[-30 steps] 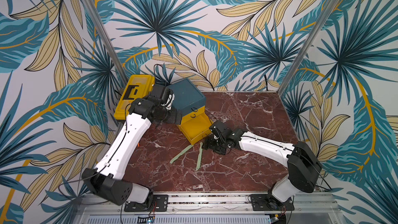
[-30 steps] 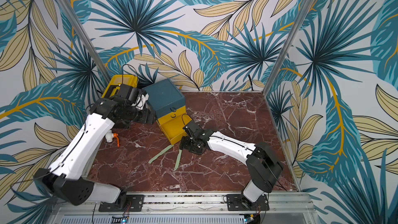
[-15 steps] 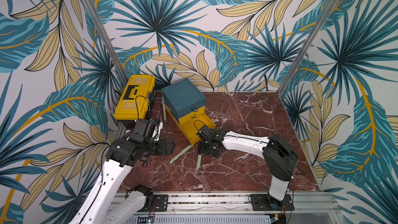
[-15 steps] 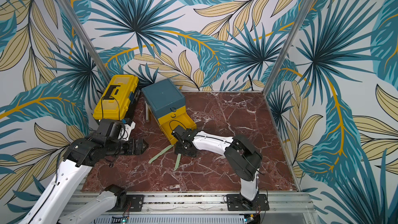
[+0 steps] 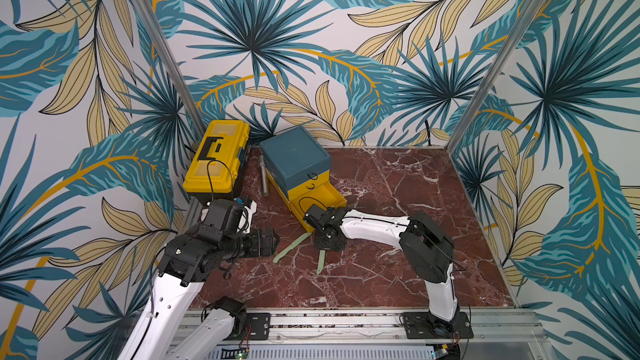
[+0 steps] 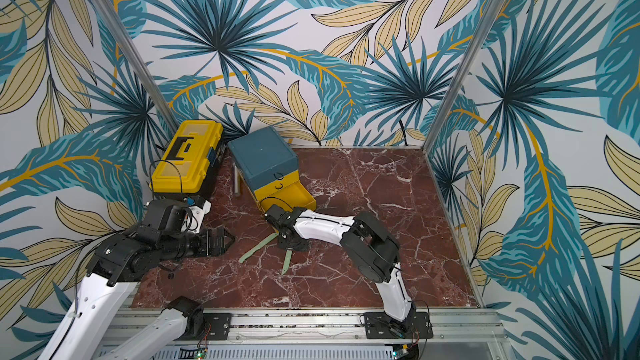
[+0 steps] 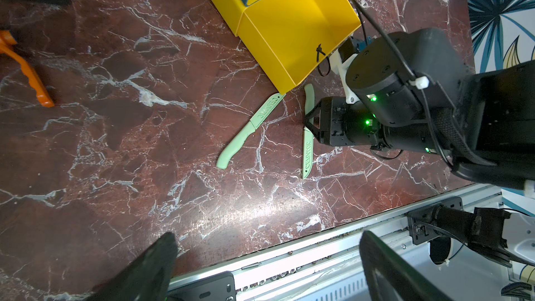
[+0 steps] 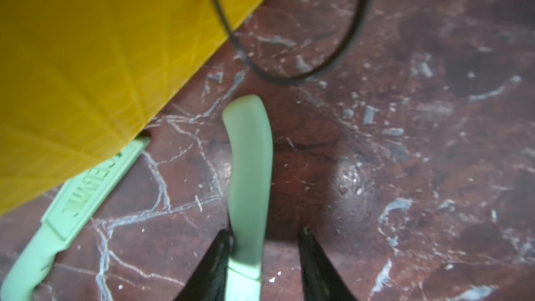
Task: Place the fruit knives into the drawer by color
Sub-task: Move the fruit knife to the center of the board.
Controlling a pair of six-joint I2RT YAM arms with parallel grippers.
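Step in hand, we judge: green pickup. Right gripper (image 8: 265,233) straddles pale green knife (image 8: 249,154) on marble beside open bottom yellow drawer (image 7: 289,30). Jaws narrow, one finger touching, not clamped. Next: squeeze, lift, drop in drawer. Left gripper (image 7: 266,235) wide, empty. We count two green knives, second (image 7: 249,128) at drawer corner; no pink or blue visible.

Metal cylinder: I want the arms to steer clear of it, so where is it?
In a top view the metal cylinder lies on the table at back left, in the gap between the toolbox and the drawer chest.
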